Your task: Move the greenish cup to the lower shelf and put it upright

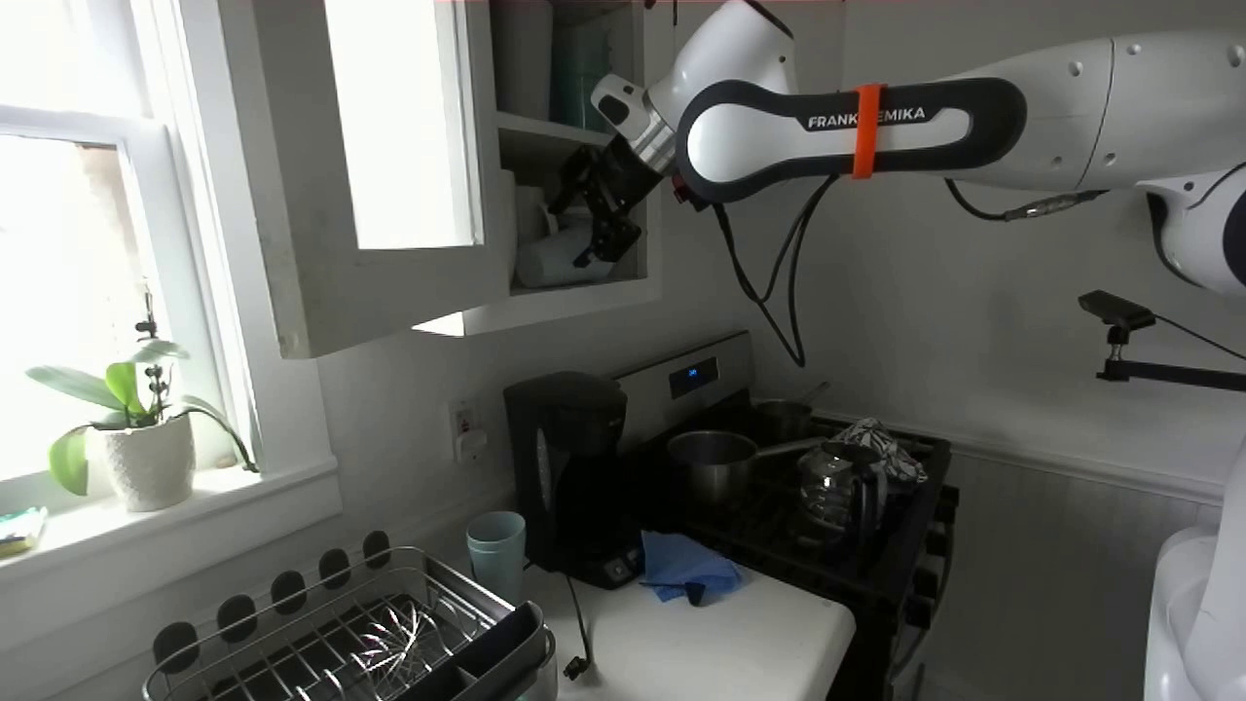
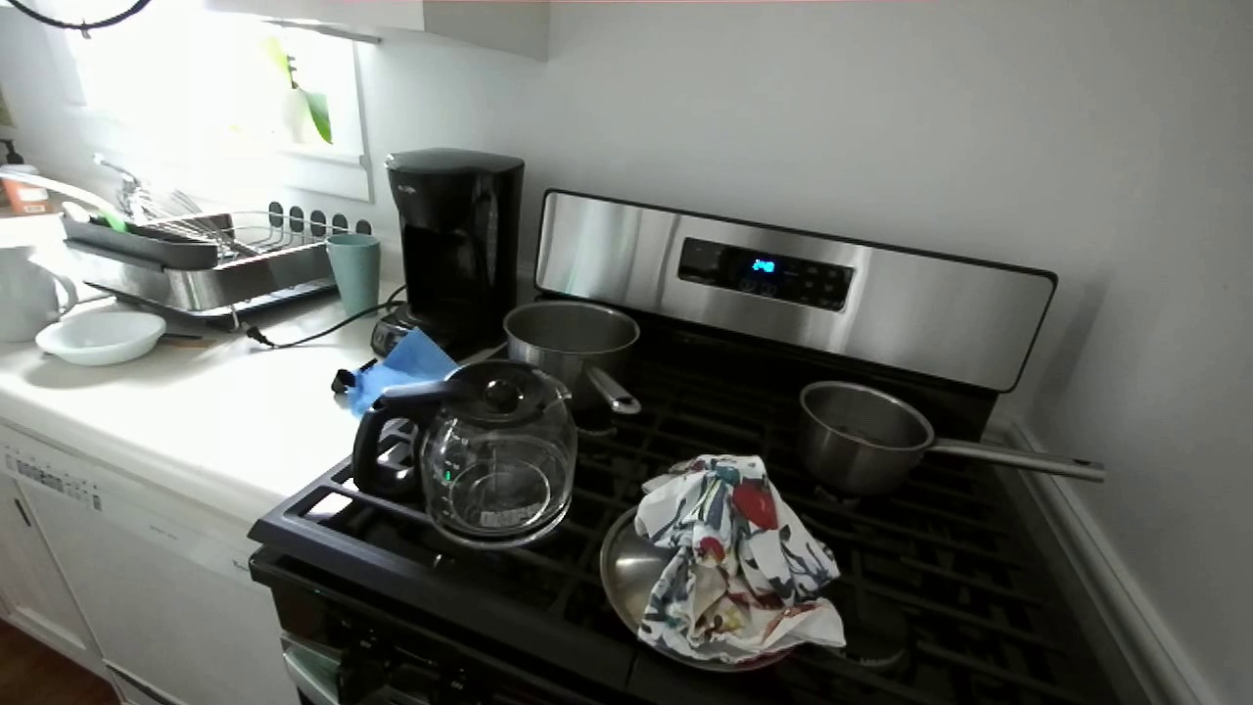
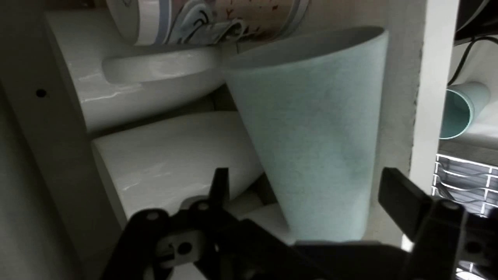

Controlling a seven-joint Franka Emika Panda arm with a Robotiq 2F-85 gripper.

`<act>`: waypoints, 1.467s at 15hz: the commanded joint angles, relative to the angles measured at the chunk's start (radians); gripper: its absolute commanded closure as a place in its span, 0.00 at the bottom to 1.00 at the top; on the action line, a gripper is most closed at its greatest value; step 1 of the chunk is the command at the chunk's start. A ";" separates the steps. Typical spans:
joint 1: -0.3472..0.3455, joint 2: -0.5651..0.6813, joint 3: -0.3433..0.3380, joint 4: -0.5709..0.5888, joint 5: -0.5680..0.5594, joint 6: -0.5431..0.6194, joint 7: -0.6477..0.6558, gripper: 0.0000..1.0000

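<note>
The greenish cup (image 3: pixel 319 136) lies on its side on the lower shelf (image 3: pixel 400 101), its mouth pointing away from my gripper's base in the wrist view. In an exterior view the cup (image 1: pixel 555 261) lies just above the front edge of the lower shelf (image 1: pixel 584 304), partly hidden by the gripper (image 1: pixel 576 229). My gripper (image 3: pixel 305 181) is open, with one finger on each side of the cup's narrow end in the wrist view. A gap shows between each finger and the cup. The cupboard's inside and the gripper are out of view in an exterior view that shows the stove.
White mugs (image 3: pixel 155 70) and a patterned mug (image 3: pixel 233 19) stand close beside the cup. The upper shelf (image 1: pixel 555 127) holds darker teal cups (image 1: pixel 581 78). The open cupboard door (image 1: pixel 292 195) is at the left. Below are a coffee maker (image 1: pixel 565 467) and a teal cup (image 1: pixel 496 555).
</note>
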 commanded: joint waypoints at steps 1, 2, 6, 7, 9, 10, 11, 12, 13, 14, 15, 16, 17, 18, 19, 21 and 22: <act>-0.003 -0.005 -0.007 -0.015 -0.002 0.038 -0.028 0.00; -0.004 -0.006 -0.007 -0.015 -0.002 0.042 -0.027 0.00; -0.010 -0.010 -0.005 -0.007 -0.010 0.038 0.015 0.00; -0.015 -0.015 -0.003 -0.004 -0.022 0.027 0.041 0.00; -0.021 -0.023 -0.002 0.003 -0.021 0.012 0.086 0.00; -0.023 -0.027 -0.002 0.007 -0.021 0.007 0.112 0.00; -0.026 -0.032 -0.001 0.009 -0.024 0.007 0.147 0.00; -0.028 -0.036 -0.002 0.010 -0.021 0.008 0.173 0.00; -0.032 -0.040 -0.002 0.011 -0.026 0.006 0.207 0.00; -0.036 -0.045 0.000 0.013 -0.033 -0.002 0.249 0.00; -0.043 -0.050 0.002 0.010 -0.047 -0.008 0.301 0.00; -0.048 -0.054 0.002 0.009 -0.057 -0.016 0.341 0.00; -0.053 -0.056 0.003 0.006 -0.075 -0.023 0.385 0.00; -0.056 -0.057 0.003 0.009 -0.087 -0.034 0.426 0.00; -0.058 -0.059 0.002 0.007 -0.095 -0.041 0.462 0.00; -0.061 -0.058 0.001 0.008 -0.116 -0.048 0.526 0.00; -0.061 -0.058 0.001 0.007 -0.123 -0.054 0.554 0.00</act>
